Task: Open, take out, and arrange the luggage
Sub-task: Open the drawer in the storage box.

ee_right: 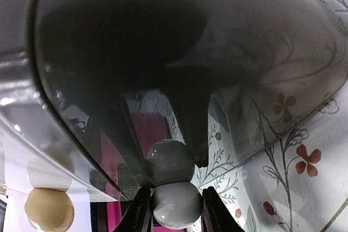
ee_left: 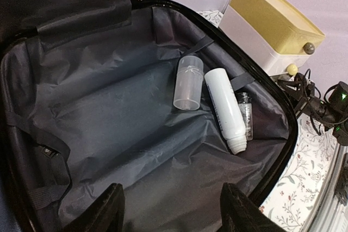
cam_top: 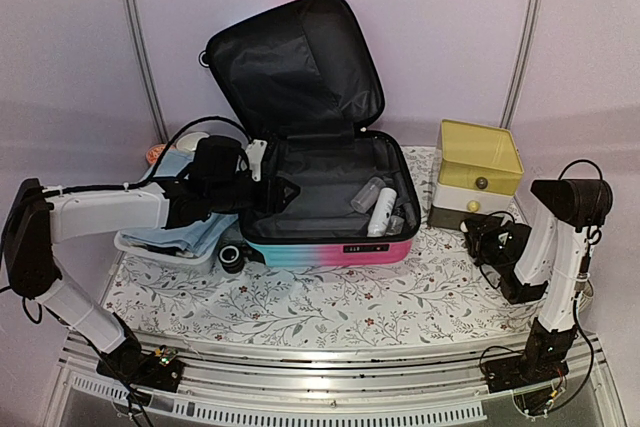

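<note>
The luggage (cam_top: 330, 250) lies open mid-table, its lid (cam_top: 295, 62) propped up behind and its black lining (ee_left: 109, 118) bare. Inside, at the right end, lie a clear bottle (ee_left: 187, 82), a white bottle (ee_left: 225, 110) and a small clear vial (ee_left: 246, 113). My left gripper (ee_left: 172, 188) hovers open over the left half of the lining with nothing between its fingers; it also shows in the top view (cam_top: 285, 192). My right gripper (ee_right: 175, 199) is shut on the grey knob (ee_right: 175, 206) of the drawer box's bottom drawer; the glossy drawer front (ee_right: 163, 52) mirrors the knob.
The yellow-topped drawer box (cam_top: 478, 157) stands right of the luggage, with a yellow knob (ee_right: 49, 210) on the drawer above. A white basket holding blue cloth (cam_top: 170, 237) sits under the left arm. A floral cloth (cam_top: 330, 302) covers the table.
</note>
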Controlling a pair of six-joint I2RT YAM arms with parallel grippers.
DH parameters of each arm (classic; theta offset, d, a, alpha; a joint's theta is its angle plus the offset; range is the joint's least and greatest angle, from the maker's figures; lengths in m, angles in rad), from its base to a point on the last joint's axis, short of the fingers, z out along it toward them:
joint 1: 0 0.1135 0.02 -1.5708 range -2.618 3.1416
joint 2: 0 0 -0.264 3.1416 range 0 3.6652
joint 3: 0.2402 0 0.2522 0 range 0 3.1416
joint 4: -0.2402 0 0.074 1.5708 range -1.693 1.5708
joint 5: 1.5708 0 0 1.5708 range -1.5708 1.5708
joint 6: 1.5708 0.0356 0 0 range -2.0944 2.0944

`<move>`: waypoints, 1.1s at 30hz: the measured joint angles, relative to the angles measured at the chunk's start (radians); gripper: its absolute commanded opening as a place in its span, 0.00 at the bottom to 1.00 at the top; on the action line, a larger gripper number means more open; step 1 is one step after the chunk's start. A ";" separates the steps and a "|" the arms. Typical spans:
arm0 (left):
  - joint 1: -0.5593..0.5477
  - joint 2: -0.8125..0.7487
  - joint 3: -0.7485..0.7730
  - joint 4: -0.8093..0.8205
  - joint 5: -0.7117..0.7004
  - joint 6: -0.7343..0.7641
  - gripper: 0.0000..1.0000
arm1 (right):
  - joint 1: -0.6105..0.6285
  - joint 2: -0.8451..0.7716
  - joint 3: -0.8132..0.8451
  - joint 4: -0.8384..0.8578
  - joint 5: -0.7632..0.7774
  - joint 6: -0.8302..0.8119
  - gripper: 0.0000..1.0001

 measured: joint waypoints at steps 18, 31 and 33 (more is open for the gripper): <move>-0.002 0.000 0.000 0.000 0.000 0.000 0.62 | 0.068 -0.126 -0.204 0.005 0.050 -0.003 0.26; -0.053 0.036 0.030 -0.023 -0.052 0.023 0.63 | 0.167 -0.171 -0.256 0.005 0.140 0.007 0.32; -0.060 0.057 0.046 -0.029 -0.053 0.026 0.63 | 0.180 -0.171 -0.256 0.005 0.158 0.013 0.42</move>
